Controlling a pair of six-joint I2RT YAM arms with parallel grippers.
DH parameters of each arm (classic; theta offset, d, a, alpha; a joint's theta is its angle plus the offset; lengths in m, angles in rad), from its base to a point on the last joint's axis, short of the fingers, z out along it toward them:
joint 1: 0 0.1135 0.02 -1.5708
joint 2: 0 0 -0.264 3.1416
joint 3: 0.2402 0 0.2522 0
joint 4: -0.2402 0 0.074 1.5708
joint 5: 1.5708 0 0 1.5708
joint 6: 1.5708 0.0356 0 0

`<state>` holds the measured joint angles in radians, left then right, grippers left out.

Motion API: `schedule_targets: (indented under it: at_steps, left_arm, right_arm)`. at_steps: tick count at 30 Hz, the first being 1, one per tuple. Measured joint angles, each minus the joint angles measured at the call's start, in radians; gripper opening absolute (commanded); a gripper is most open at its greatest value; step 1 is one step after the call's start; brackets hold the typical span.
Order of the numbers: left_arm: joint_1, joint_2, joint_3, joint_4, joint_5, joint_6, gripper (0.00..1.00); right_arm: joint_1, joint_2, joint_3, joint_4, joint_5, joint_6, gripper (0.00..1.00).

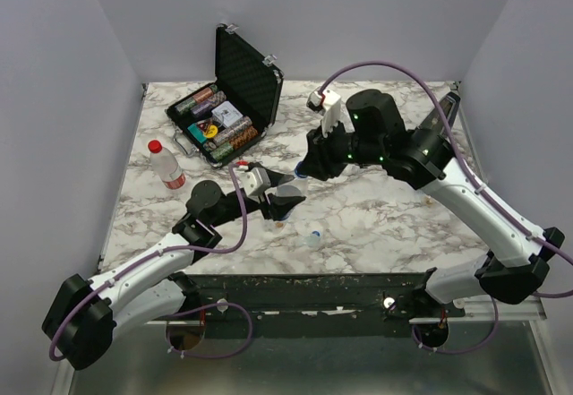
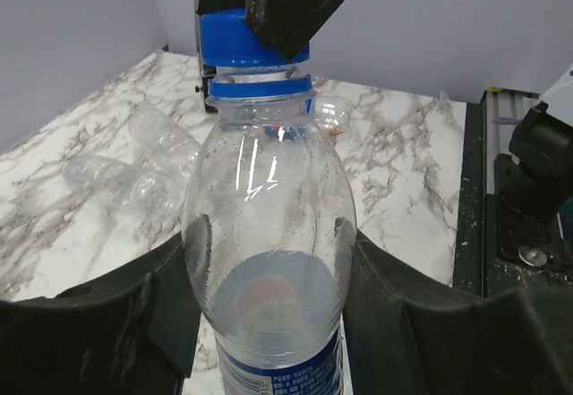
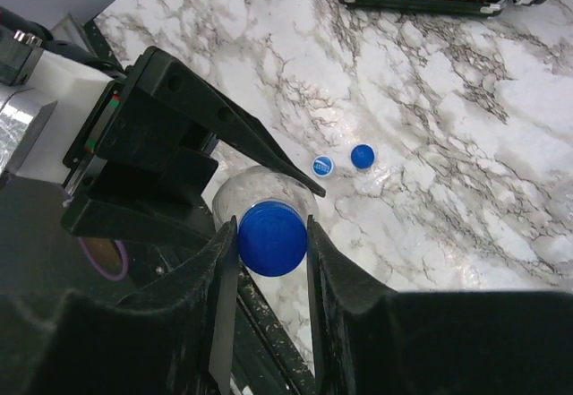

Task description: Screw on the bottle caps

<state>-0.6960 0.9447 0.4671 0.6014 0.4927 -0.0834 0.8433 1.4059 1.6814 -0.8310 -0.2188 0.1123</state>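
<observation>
Marbled surface (image 1: 385, 220) between plain grey walls; near its middle the right pincer (image 3: 271, 234) is set over a bottle from above, its two fingers pressed against opposite sides of a blue cap (image 3: 271, 239) and closed on it.

The cap sits on the neck of the clear bottle (image 2: 269, 198), just above a blue ring; how far it is threaded on cannot be told. Lower down, the left pincer (image 2: 269, 270) clamps the bottle's body, one black finger on each side, both touching the plastic; a blue label (image 2: 277, 368) wraps the end nearest that wrist.

Near the bottle on the surface lie a loose cap (image 3: 363, 154), blue, and a second cap (image 3: 322, 165), blue-rimmed with a pale middle; the two are close together but apart. In the left wrist view two empty bottles (image 2: 116, 180) lie on their sides, close together.

Well to the left stands a red-capped bottle (image 1: 166, 167); behind it, at the far side, is an open black case (image 1: 235, 99) with chips packed in rows.
</observation>
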Motion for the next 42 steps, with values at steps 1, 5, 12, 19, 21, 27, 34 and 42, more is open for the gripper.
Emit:
schedule_targets:
  at_steps: [1,5,12,19,21,27,34,42]
  left_arm:
    - [0.0,-0.003,-0.001,0.015,0.012,-0.004,0.0]
    - [0.0,-0.016,-0.009,0.071,0.043,-0.019,0.0]
    - [0.0,-0.016,-0.026,0.13,0.087,-0.051,0.0]
    - [0.0,-0.016,-0.039,0.155,0.121,-0.077,0.0]
    - [0.0,-0.015,-0.039,0.161,0.131,-0.087,0.0]
    - [0.005,-0.002,-0.039,0.179,0.179,-0.121,0.0]
    - [0.01,0.022,-0.039,0.249,0.248,-0.173,0.0]
    - [0.01,0.032,-0.039,0.306,0.337,-0.221,0.0]
  right_arm:
    - [0.001,-0.009,-0.003,0.005,-0.003,-0.002,0.15]
    - [0.008,-0.058,-0.03,0.035,-0.023,-0.013,0.15]
    - [0.009,-0.083,-0.052,0.058,-0.067,-0.038,0.15]
    - [0.006,-0.092,-0.068,0.061,-0.11,-0.078,0.14]
    - [0.006,-0.095,-0.068,0.061,-0.124,-0.102,0.13]
    - [-0.002,-0.096,-0.068,0.046,-0.171,-0.169,0.1]
    - [-0.028,-0.12,-0.091,0.059,-0.283,-0.216,0.1]
    - [-0.05,-0.175,-0.165,0.116,-0.435,-0.304,0.1]
